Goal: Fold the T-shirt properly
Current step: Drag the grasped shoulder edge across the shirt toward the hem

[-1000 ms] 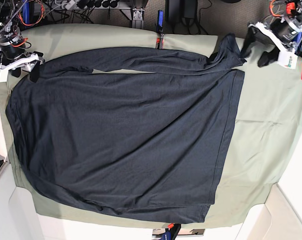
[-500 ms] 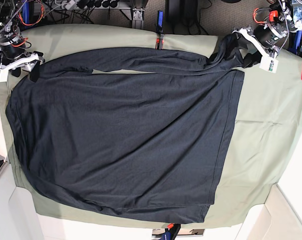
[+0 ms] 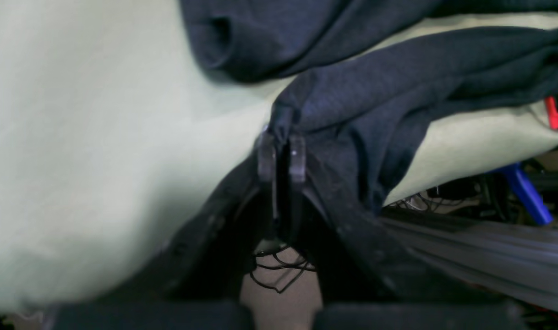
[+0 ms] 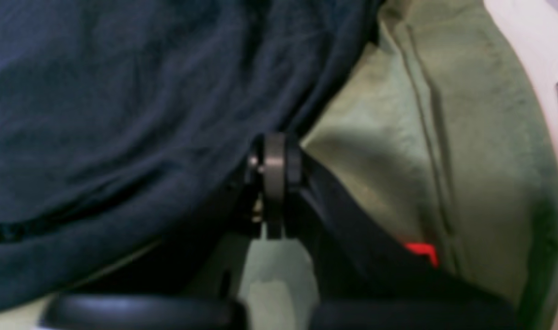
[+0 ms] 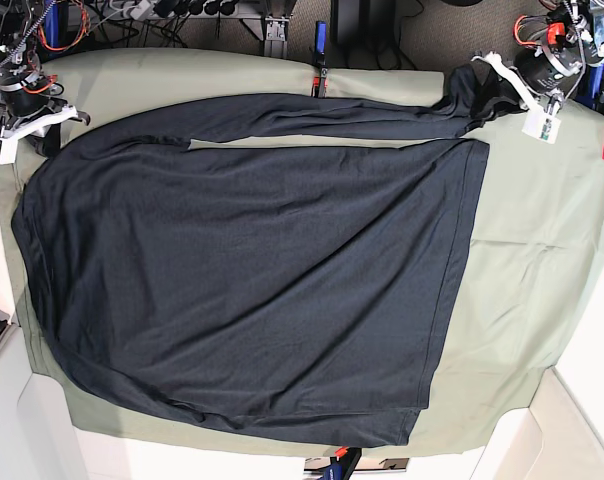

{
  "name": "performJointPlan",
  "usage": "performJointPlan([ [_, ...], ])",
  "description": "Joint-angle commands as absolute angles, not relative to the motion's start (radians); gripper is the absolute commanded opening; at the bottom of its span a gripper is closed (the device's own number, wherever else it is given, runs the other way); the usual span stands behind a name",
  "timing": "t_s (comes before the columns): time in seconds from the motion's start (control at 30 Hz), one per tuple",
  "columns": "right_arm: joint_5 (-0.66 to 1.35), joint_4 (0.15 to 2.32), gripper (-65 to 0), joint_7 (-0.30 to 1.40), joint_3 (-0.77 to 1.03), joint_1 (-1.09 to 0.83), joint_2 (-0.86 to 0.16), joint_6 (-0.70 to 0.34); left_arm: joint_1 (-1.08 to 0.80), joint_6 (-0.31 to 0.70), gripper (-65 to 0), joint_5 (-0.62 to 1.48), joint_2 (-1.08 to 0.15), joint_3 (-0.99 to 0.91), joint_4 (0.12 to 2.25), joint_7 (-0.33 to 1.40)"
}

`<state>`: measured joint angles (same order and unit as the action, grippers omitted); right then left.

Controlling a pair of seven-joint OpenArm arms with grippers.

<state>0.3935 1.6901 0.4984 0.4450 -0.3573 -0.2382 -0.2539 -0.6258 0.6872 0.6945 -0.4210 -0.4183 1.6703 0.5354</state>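
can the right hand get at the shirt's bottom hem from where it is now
Probably not. The right hand is shut on the shirt at the shoulder end; the hem lies at the opposite end, near the left hand.

This is a robotics lab or test bench. A work table draped in an olive-green cloth cover (image 5: 522,260) fills the base view. At twelve o'clock, behind the table edge, run tangled black cables (image 5: 182,12), orange wiring (image 5: 62,25) and a blue clamp (image 5: 320,40). Robot arm hardware with exposed wires sits at ten and two o'clock.
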Motion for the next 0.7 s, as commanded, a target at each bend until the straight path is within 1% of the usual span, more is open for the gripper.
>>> performJointPlan([
  [0.0, 0.4, 1.705, -57.8, 0.476, 0.453, -0.356, -0.252, -0.257, -0.63, 0.698, -65.0, 0.723, -0.435, -0.435, 1.681, 0.521],
  [0.1, 0.4, 1.705, -37.3, 0.493, 0.453, -0.355, -0.252, -0.248, -0.632, 0.698, -65.0, 0.733, -0.436, -0.445, 1.681, 0.523],
  [0.13, 0.402, 1.705, -31.9, 0.495, 0.452, -0.355, -0.252, -0.236, -0.633, 0.698, -65.0, 0.734, -0.435, -0.445, 1.681, 0.533],
  [0.17, 0.412, 1.705, -29.4, 0.495, 0.452, -0.355, -0.252, -0.232, -0.632, 0.698, -65.0, 0.743, -0.435, -0.445, 1.681, 0.546],
  [0.43, 0.43, 1.674, -29.2, 0.495, 0.45, -0.309, -0.246, -0.252, -0.632, 0.698, -65.0, 0.804, -0.435, -0.445, 1.681, 0.559],
  [0.67, 0.457, 1.571, -30.0, 0.502, 0.45, -0.237, -0.247, -0.268, -0.632, 0.698, -65.0, 0.804, -0.435, -0.445, 1.681, 0.574],
])
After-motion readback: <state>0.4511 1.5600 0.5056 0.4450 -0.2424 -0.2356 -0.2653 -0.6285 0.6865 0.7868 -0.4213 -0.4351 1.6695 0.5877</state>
